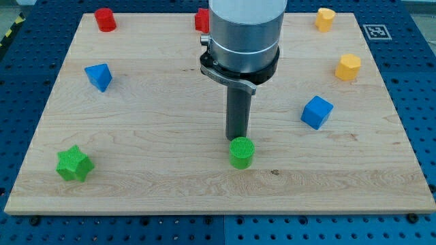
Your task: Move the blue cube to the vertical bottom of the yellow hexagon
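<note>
Nearest the view's bottom, a green star [73,164] is lying at the left of the wooden board [157,197], and a green cylinder [241,152] is standing near the middle. My tip [238,138] is resting just behind this cylinder, touching it or very nearly so; the cylinder is hiding the exact end of the rod, so contact cannot be confirmed. The arm is carrying no pincer at all, only the straight rod, so there is nothing to report as apart, together or clamped.

Farther back, the blue cube [317,112] is sitting at the view's right, well apart from my tip. A blue triangular block [99,76] is lying at the view's left.

Beyond the cube, one yellow block [348,67] is sitting up and to its right, and a second yellow block [325,19] is standing near the top edge; which of the two is the hexagon cannot be made out with certainty. A red cylinder [105,19] and a partly hidden red block [201,20] are occupying the top edge.

As a judgement, the task is not yet underway: the cube is lying to the lower left of the nearer yellow block rather than directly beneath it, and my tip is not engaging it. Reaching the cube and pushing it rightward appears to remain.
</note>
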Robot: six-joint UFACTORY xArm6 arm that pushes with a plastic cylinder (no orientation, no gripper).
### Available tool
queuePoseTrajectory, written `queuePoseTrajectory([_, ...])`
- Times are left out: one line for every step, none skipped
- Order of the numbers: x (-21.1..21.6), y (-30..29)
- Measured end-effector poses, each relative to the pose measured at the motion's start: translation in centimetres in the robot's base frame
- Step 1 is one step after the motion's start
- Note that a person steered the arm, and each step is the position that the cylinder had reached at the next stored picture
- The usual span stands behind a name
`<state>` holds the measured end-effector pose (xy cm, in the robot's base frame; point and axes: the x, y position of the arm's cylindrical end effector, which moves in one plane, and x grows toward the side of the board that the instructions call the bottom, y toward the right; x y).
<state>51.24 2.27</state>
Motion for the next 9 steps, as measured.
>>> queuePoseTrajectory([1.9, 0.0])
queuePoseTrajectory([2.9, 0.0])
queuePoseTrajectory([-0.4, 1.7])
queuePoseTrajectory([-1.9, 2.9])
queuePoseTrajectory([-1.9, 2.9])
queuePoseTrajectory([-4.2, 3.1])
queuePoseTrajectory([-8.3, 6.0])
queuePoseTrajectory([-8.5, 6.1])
queuePoseTrajectory([-8.5, 6.8])
